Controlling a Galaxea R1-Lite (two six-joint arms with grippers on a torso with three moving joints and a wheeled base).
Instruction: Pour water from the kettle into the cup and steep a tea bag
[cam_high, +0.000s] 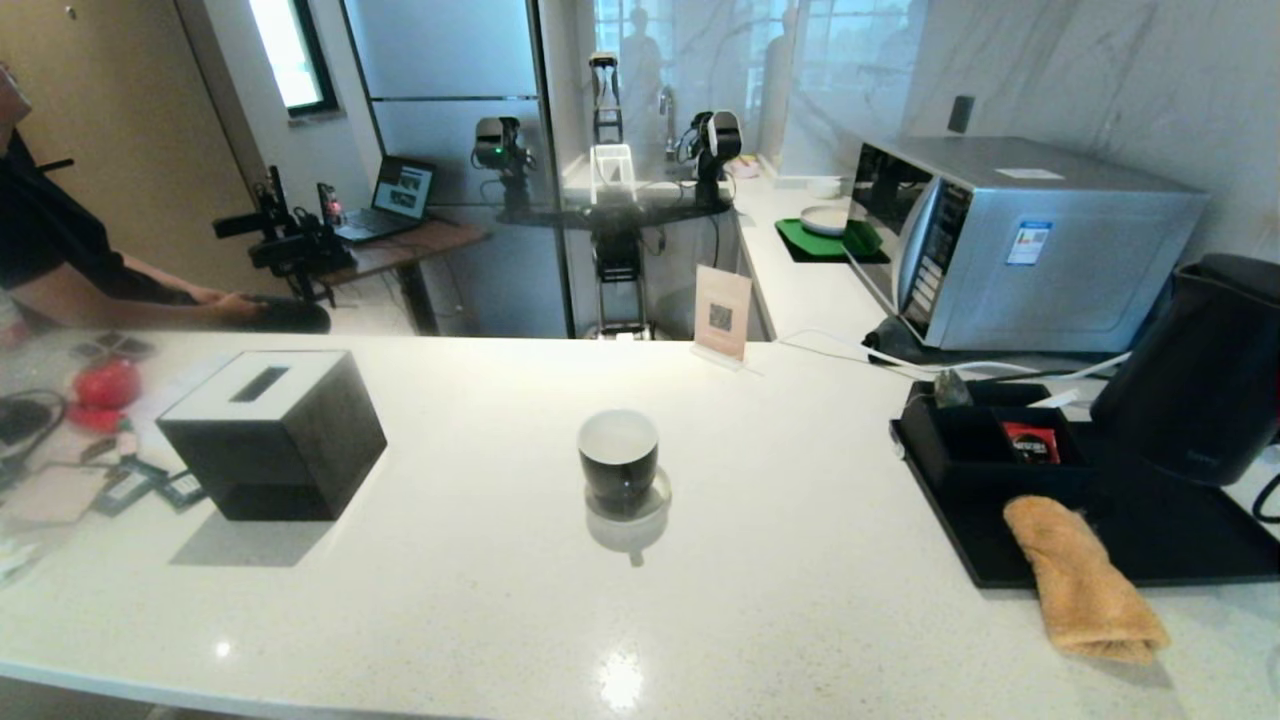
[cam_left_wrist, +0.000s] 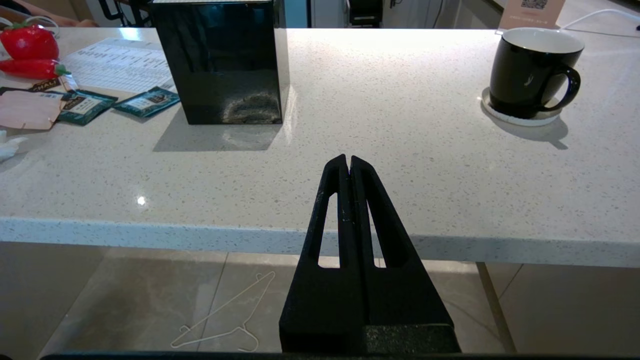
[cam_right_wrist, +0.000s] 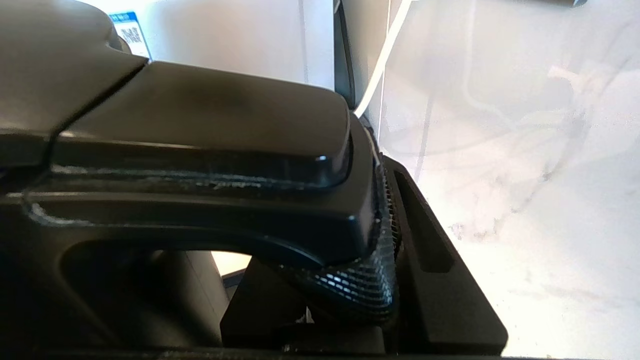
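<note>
With right hand (cam_right_wrist: 385, 280) pinching the kettle (cam_high: 1195, 370) handle at tabletop's right edge: risk of slipping or tilting when lifted. Cup (cam_high: 618, 462) mid-tabletop. Left hand (cam_left_wrist: 348, 165) pressed together, off front edge.

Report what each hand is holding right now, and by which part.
The right hand grips the kettle by its loop handle, near the top. The left hand is shut on nothing, parked before the counter's front edge.
</note>
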